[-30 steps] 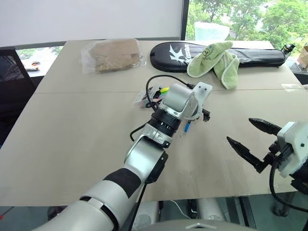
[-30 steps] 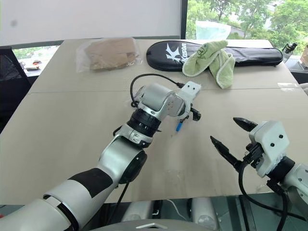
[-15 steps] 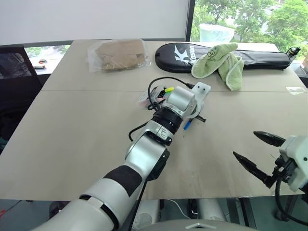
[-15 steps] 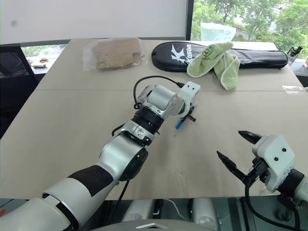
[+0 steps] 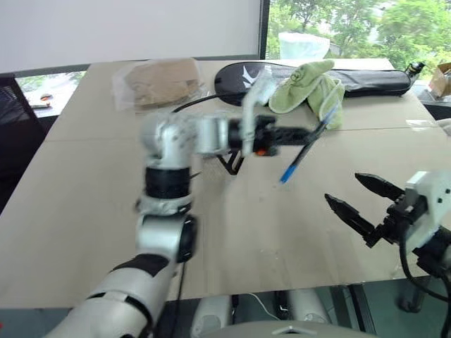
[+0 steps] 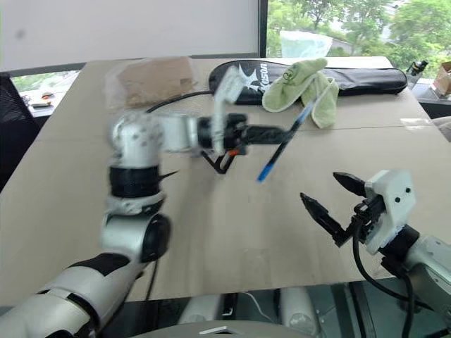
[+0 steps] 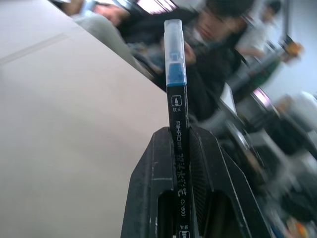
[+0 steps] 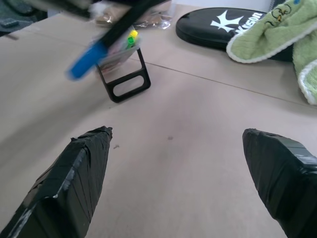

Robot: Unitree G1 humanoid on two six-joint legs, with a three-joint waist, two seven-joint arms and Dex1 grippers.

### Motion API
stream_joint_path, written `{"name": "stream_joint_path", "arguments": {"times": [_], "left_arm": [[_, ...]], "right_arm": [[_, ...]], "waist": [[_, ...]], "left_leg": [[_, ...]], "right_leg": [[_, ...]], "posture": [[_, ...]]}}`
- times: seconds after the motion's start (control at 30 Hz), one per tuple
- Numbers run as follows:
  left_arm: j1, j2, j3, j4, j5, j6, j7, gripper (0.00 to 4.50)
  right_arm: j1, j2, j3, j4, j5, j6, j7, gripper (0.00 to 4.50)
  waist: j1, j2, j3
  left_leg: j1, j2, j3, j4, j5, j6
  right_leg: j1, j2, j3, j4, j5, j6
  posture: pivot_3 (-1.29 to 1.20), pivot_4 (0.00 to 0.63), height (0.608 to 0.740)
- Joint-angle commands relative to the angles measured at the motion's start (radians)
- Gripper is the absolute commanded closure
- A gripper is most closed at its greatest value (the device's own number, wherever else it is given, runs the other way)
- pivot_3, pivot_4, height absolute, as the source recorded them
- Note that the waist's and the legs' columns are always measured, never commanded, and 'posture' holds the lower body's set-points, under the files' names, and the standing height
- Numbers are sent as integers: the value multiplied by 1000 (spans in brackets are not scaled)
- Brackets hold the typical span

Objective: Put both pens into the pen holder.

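Left pincer (image 5: 299, 133) clamps the blue-ended pen (image 5: 304, 146) mid-barrel, lifted clear of the tabletop (image 5: 84, 190). Right pincer (image 5: 365, 203) gapes wide, empty. Pen holder (image 8: 119, 54) sits behind the left arm. Advice: tip the pen steeply downward over the holder's mouth before letting go.

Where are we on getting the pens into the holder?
Nothing looks finished yet: I can't see either pen in the pen holder. In hand: the left gripper has its jaws shut on the blue-ended pen, held above the table. Left: drop it in, then find the orange-ended pen. The right gripper is open and empty.
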Motion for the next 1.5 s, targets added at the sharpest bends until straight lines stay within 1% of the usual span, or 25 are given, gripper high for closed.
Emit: {"name": "stream_joint_path", "arguments": {"times": [0.03,0.1,0.17,0.23,0.27,0.3,0.33,0.43,0.47,0.53,0.6,0.67,0.73,0.8,0.9,1.0,1.03,1.17,1.3,1.5], "left_arm": [[55,110,30,-79,-59,-131,-171,4429],[6,107,116,-11,-130,-82,-131,4429],[-49,54,225,45,-132,-174,-20,4429],[-80,29,245,44,-111,-217,59,4429],[-77,21,226,18,-74,-272,82,4429],[-66,3,212,-9,-26,-364,107,4429],[-51,-31,213,-26,1,-455,125,4429],[8,-28,101,-73,159,-676,120,4429],[26,-27,63,-78,211,-757,111,4429],[66,-60,10,-60,332,-973,144,4429],[107,-61,-42,-13,450,-1192,140,4429],[128,-54,-74,49,536,-1313,161,4429],[156,-51,-91,103,591,-1469,159,4429],[188,-43,-106,155,615,-1598,132,4429],[207,-30,-121,238,650,-1745,121,4429],[208,-22,-136,304,683,-1852,126,4429],[212,-19,-142,324,689,-1872,125,4429],[215,-2,-144,400,744,-1953,167,4429],[221,13,-152,437,750,-1977,171,4429],[219,31,-152,507,835,-2020,250,4429]], "right_arm": [[-23,-20,8,9,-7,-8,-1,18],[-25,-31,5,16,-14,-16,14,18],[-42,-36,9,30,-24,-24,21,18],[-58,-35,27,38,-50,-34,30,18],[-65,-32,37,40,-60,-36,32,18],[-72,-30,47,42,-68,-40,36,18],[-82,-28,58,44,-77,-44,39,18],[-109,-22,80,48,-92,-57,51,18],[-117,-20,87,52,-96,-61,56,18],[-134,-6,97,54,-96,-85,76,18],[-143,5,96,51,-90,-105,93,18],[-144,12,89,51,-89,-116,107,18],[-147,15,85,53,-86,-128,122,18],[-156,4,81,61,-90,-127,133,18],[-170,-14,73,74,-85,-118,144,18],[-186,-25,72,79,-75,-110,144,18],[-192,-30,71,81,-74,-105,142,18],[-184,-48,63,83,-78,-102,156,18],[-188,-54,58,88,-72,-99,157,18],[-182,-54,62,90,-78,-101,160,18]], "waist": [[10,-2,1],[42,-3,2],[63,-3,2],[62,-3,2],[61,-3,2],[60,-3,2],[60,-3,2],[60,-3,2],[59,-3,2],[60,-3,2],[60,-3,2],[60,-3,2],[60,-3,2],[59,-3,2],[60,-3,2],[61,-3,2],[61,-3,2],[60,-3,2],[60,-3,2],[60,-3,2]], "left_leg": [[3,-1,0,-4,0,0],[-2,-1,-7,-1,0,0],[-6,-1,-10,5,0,0],[-8,-3,-11,10,0,1],[-7,-4,-10,11,-1,2],[-7,-5,-8,11,-2,3],[-6,-5,-6,11,-2,4],[-6,-6,-5,11,-2,4],[-6,-5,-5,11,0,1],[-6,-4,-6,10,0,0],[-7,-4,-6,9,-1,1],[-6,-4,-5,9,-2,4],[-6,-4,-5,10,-3,5],[-6,-4,-4,10,-3,5],[-6,-4,-5,10,-3,5],[-6,-4,-6,10,-3,5],[-6,-4,-6,10,-3,5],[-6,-4,-6,10,-3,5],[-6,-4,-6,10,-3,5],[-6,-4,-6,10,-3,5]], "right_leg": [[1,0,3,0,-1,-1],[1,0,-3,0,-1,-2],[1,0,-8,-1,-1,-1],[2,0,-8,-2,-3,2],[3,-1,-6,-2,-3,2],[4,-2,-5,-2,-2,1],[4,-2,-3,-2,-1,-1],[3,-3,-2,-3,-1,-1],[3,-3,-1,-2,-1,-1],[3,-2,-2,-2,-1,-1],[2,-1,-2,-3,-1,-1],[2,-2,-2,-3,-1,-1],[3,-2,-2,-3,-1,-1],[3,-2,-1,-2,0,-1],[3,-2,-2,-2,0,-1],[3,-2,-3,-2,0,0],[3,-2,-3,-2,1,2],[3,-2,-3,-2,2,3],[3,-2,-4,-2,2,3],[3,-2,-4,-1,2,3]], "posture": [[0,150,740],[0,150,740],[0,150,740],[0,150,740],[0,150,740],[0,150,740],[0,150,740],[0,150,740],[0,150,740],[0,150,740],[0,150,740],[0,150,740],[0,150,740],[0,150,740],[0,150,740],[0,150,740],[0,150,740],[0,150,740],[0,150,740],[0,150,740]]}}
